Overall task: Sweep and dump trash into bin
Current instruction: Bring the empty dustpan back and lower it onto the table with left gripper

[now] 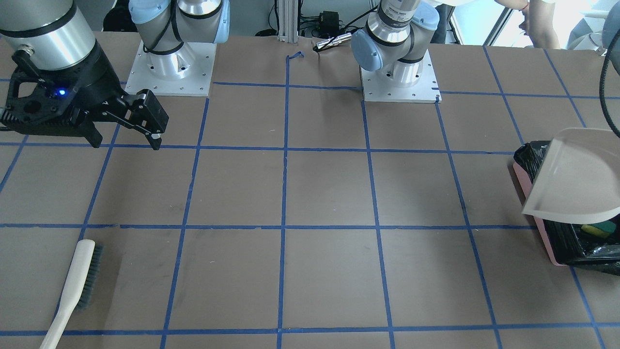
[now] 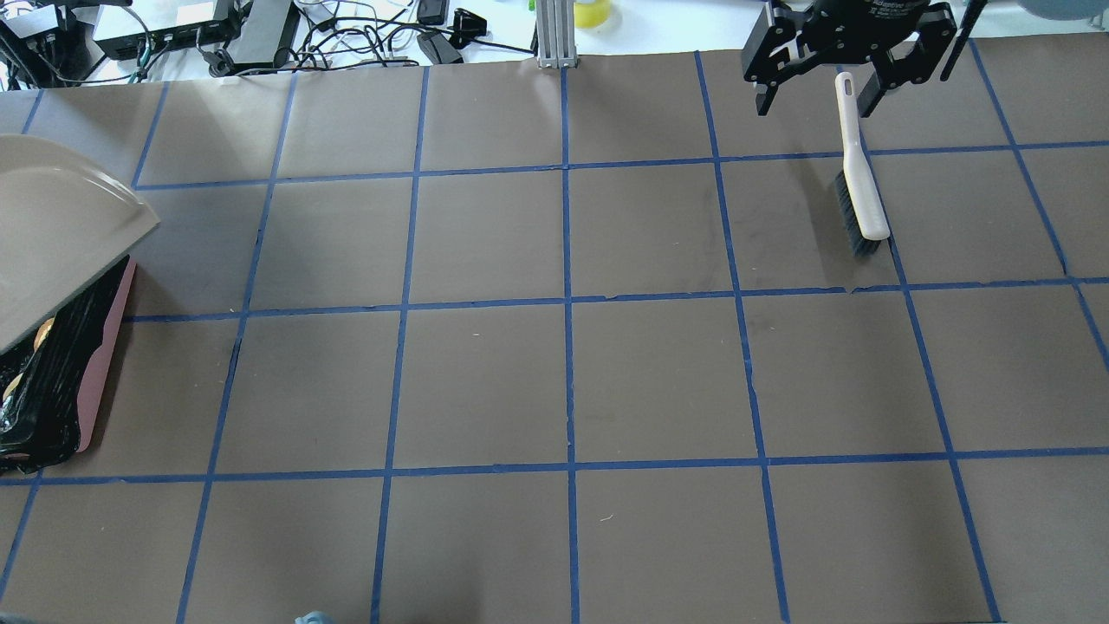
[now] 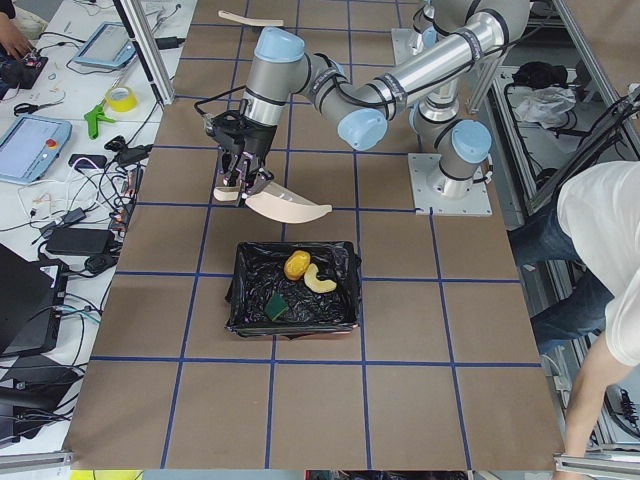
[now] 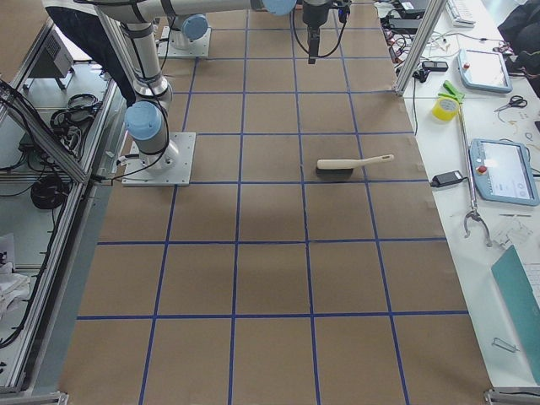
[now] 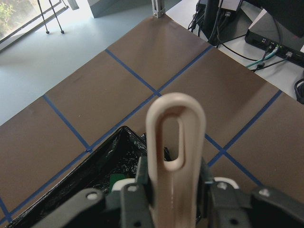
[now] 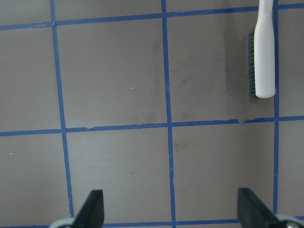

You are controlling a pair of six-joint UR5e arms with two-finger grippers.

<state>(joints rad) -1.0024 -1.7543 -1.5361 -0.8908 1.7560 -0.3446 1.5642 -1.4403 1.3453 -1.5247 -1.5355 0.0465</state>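
Trash (image 3: 297, 264) all in bin (image 3: 241, 292): light bits, sponge (image 3: 275, 305) soft. L gripper (image 5: 173, 183) clamped on dustpan (image 3: 290, 208) handle; stiff, light, best hold there. R gripper (image 6: 171, 209) fingers apart, empty, nr brush (image 6: 264, 57).

The surface (image 2: 485, 381) looks like matt brown paper, crossed by faintly shiny blue tape (image 2: 569, 390). The dustpan (image 1: 576, 179) is smooth beige plastic, like the brush (image 2: 859, 165) handle (its dark bristles look coarse). The bin (image 2: 104, 364) is pink plastic, lined with a crinkly, glossy black bag (image 3: 310, 312).
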